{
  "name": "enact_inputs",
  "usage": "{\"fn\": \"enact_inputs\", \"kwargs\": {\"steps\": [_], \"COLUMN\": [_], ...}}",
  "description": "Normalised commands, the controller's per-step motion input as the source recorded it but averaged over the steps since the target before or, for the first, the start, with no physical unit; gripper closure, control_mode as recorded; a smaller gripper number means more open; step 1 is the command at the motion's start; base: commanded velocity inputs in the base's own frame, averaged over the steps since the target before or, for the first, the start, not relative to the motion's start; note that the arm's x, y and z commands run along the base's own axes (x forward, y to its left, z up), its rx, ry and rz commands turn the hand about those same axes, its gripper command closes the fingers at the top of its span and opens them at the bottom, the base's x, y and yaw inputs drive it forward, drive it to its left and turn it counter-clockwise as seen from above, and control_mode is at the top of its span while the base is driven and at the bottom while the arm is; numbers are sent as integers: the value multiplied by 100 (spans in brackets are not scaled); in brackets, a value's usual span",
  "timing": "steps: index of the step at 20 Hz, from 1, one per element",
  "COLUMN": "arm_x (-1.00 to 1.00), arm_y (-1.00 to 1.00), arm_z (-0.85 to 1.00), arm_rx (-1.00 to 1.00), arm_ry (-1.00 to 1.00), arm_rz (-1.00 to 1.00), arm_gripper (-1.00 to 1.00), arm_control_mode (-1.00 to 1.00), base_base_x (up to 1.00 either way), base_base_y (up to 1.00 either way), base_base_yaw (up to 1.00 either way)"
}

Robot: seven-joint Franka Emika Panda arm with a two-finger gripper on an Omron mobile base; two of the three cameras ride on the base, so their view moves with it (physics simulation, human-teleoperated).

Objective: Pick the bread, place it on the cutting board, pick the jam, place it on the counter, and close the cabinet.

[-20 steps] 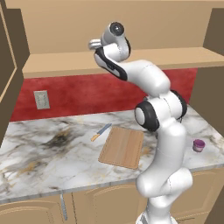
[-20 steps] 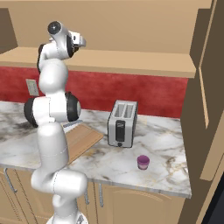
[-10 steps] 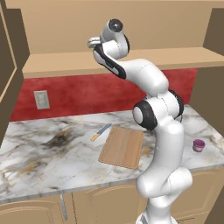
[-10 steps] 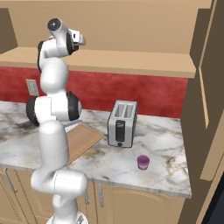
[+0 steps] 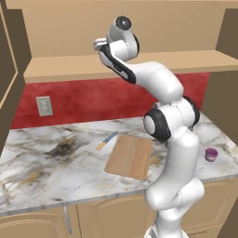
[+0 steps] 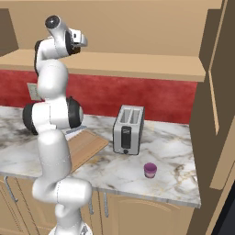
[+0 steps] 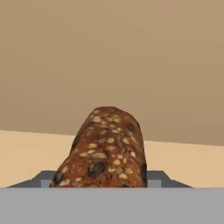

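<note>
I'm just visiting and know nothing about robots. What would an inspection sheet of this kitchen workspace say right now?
Surface: white veined marble counter.
Job's things: dark brown seeded loaf of bread in the open tan wooden cabinet; light-brown wooden cutting board bare; small purple jam jar on the counter.
Clutter: silver toaster; knife beside the board.
Gripper: gripper raised into the cabinet, closed around the bread.
Cables: nothing seen.
Surroundings: red backsplash, wall outlet.
</note>
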Motion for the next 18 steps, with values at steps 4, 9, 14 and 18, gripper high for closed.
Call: {"fn": "enact_inputs", "kwargs": {"steps": [4, 9, 14, 18], "arm_x": [-41, -35, -31, -31], "arm_y": [-7, -12, -15, -17], "arm_z": [-1, -8, -7, -2], "arm_rx": [0, 0, 0, 0], "arm_ry": [0, -4, -9, -10], "arm_rz": [0, 0, 0, 0], "arm_gripper": [100, 100, 100, 100], "arm_control_mode": [-100, -100, -100, -100], "base_base_x": [0, 0, 0, 0], "base_base_y": [0, 0, 0, 0], "base_base_yaw": [0, 0, 0, 0]}}
